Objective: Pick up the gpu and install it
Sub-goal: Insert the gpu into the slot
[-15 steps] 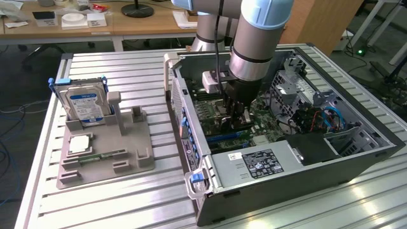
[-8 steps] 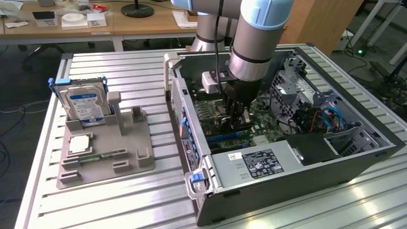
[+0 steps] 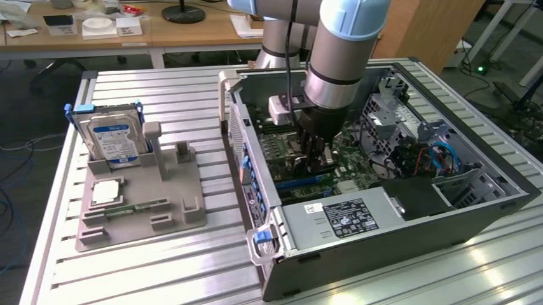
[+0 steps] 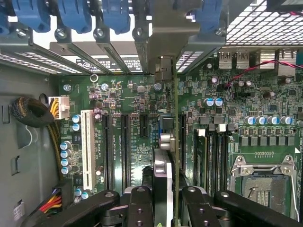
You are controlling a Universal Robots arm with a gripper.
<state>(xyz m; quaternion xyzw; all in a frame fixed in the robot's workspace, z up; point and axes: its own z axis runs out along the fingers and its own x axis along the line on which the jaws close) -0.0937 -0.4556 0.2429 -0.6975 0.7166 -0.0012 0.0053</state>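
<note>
In the wrist view the gpu (image 4: pixel 163 165) shows edge-on, a thin green card with a dark shroud. Its silver end bracket (image 4: pixel 165 42) reaches the case's rear slot openings. My gripper (image 4: pixel 166 196) is shut on the card, with black fingers (image 4: pixel 138 208) on either side. The card stands upright over the green motherboard (image 4: pixel 132 99), along a long black slot (image 4: pixel 182 142). I cannot tell whether it is seated. In the exterior view my gripper (image 3: pixel 316 149) reaches straight down into the open computer case (image 3: pixel 382 210), low over the motherboard (image 3: pixel 284 149).
Left of the case in the exterior view, a grey holder (image 3: pixel 144 190) carries a hard drive (image 3: pixel 114 136), a memory stick (image 3: pixel 136 208) and a square chip (image 3: pixel 106 190). Inside the case are the power supply (image 3: pixel 339 219), cables (image 3: pixel 433 155), the processor socket (image 4: pixel 265 179) and blue bracket clips (image 4: pixel 71 14).
</note>
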